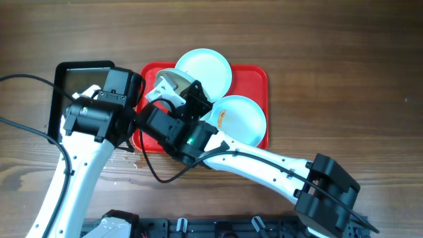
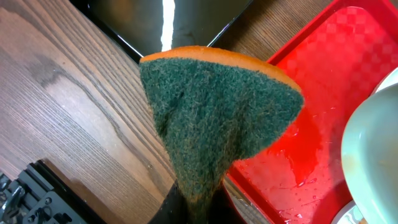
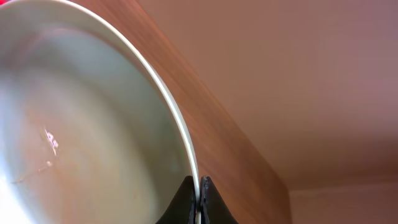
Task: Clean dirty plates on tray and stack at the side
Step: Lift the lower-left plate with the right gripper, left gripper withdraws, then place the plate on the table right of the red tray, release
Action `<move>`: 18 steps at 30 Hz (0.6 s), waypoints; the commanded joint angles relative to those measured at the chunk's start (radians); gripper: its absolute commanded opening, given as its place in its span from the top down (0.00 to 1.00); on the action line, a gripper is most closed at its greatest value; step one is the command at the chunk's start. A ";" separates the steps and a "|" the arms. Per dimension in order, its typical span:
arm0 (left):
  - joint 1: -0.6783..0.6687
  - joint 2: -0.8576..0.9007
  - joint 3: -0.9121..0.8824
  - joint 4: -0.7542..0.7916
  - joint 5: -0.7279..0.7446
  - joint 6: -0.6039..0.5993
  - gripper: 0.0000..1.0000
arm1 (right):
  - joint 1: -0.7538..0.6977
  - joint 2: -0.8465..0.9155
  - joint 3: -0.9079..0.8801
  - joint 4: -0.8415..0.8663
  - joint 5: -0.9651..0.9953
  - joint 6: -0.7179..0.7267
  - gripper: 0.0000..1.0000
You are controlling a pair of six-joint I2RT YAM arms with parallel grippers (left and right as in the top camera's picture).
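Note:
The red tray point(image 1: 254, 73) holds two pale plates: one at its far edge point(image 1: 206, 68) and one at its right point(image 1: 244, 118) with an orange-brown smear. My right gripper point(image 3: 199, 202) is shut on the rim of a third plate point(image 3: 81, 124), held tilted above the tray's left part; it shows in the overhead view point(image 1: 170, 83) too. My left gripper point(image 2: 199, 208) is shut on a green-and-orange sponge point(image 2: 217, 118), over the table at the tray's left rim point(image 2: 292, 68).
A glossy black tray point(image 1: 74, 73) lies left of the red tray, partly under my left arm. Water drops lie on the red tray's floor point(image 2: 298, 180) and on the table near its front left corner point(image 1: 129, 162).

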 commanded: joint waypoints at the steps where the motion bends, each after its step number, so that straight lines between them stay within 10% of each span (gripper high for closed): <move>1: 0.005 -0.019 0.010 -0.001 -0.006 -0.024 0.96 | 0.021 0.018 0.008 0.007 0.031 -0.012 0.96; 11: 0.005 -0.019 0.010 0.004 -0.003 -0.023 0.96 | 0.020 -0.006 0.006 -0.039 -0.092 0.258 0.96; 18: 0.005 -0.019 0.010 0.015 -0.003 -0.024 0.96 | -0.286 -0.136 0.006 -0.172 -0.925 0.555 0.96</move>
